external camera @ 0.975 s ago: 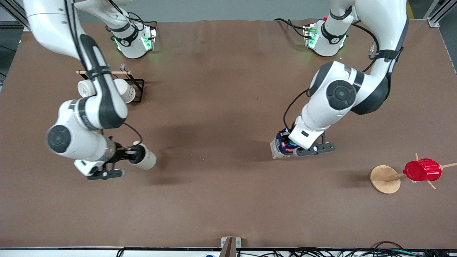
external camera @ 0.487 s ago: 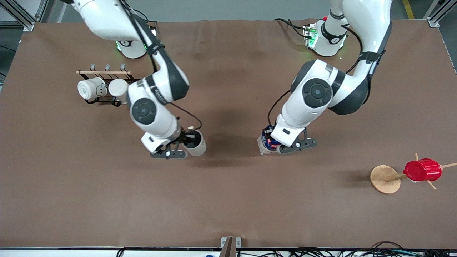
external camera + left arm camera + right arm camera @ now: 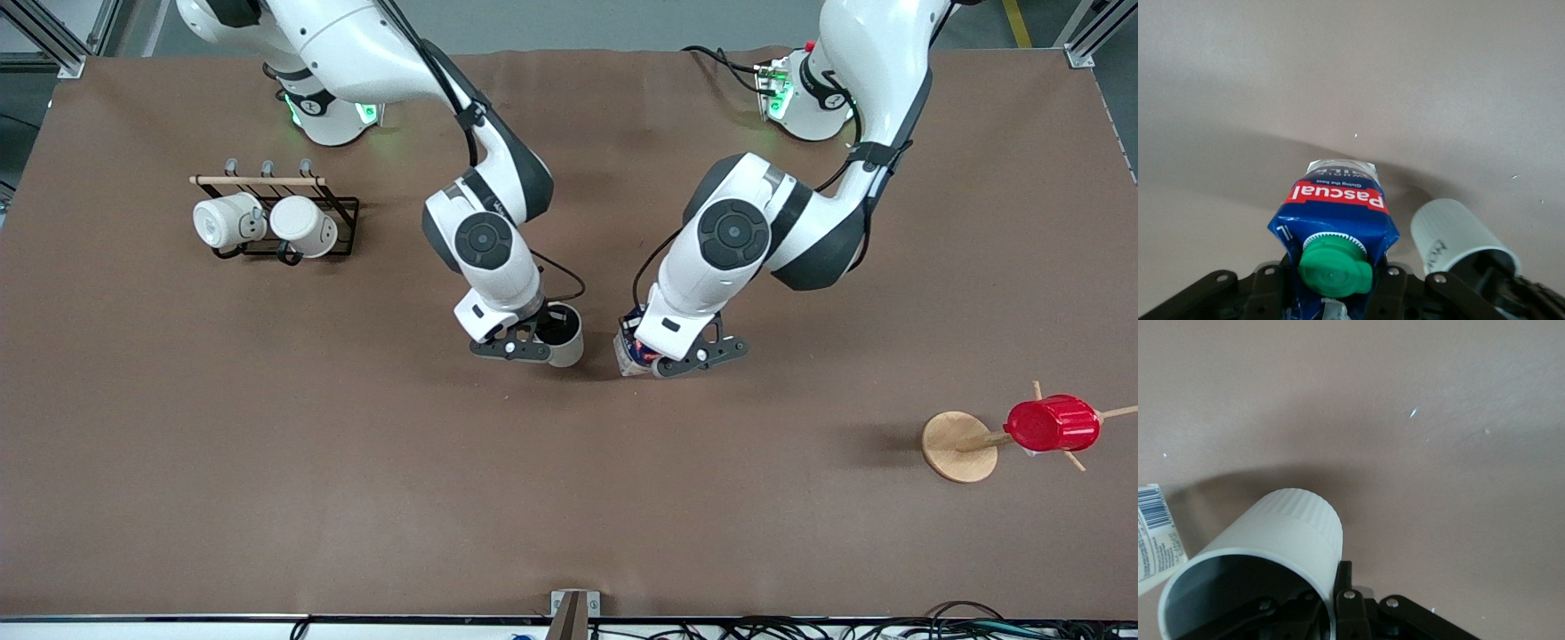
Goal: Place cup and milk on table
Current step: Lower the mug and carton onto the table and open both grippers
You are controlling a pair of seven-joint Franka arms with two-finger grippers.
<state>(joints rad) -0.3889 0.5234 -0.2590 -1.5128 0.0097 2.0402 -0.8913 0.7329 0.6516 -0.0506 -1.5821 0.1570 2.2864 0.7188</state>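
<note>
Toward the right arm's end from the milk (image 3: pixel 629 352): right gripper (image 3: pixel 533 339) clamped on the cup (image 3: pixel 562 335), over mid-table (image 3: pixel 569 498). Just beside it, left gripper (image 3: pixel 660 357) gripping the milk, cap up.
</note>
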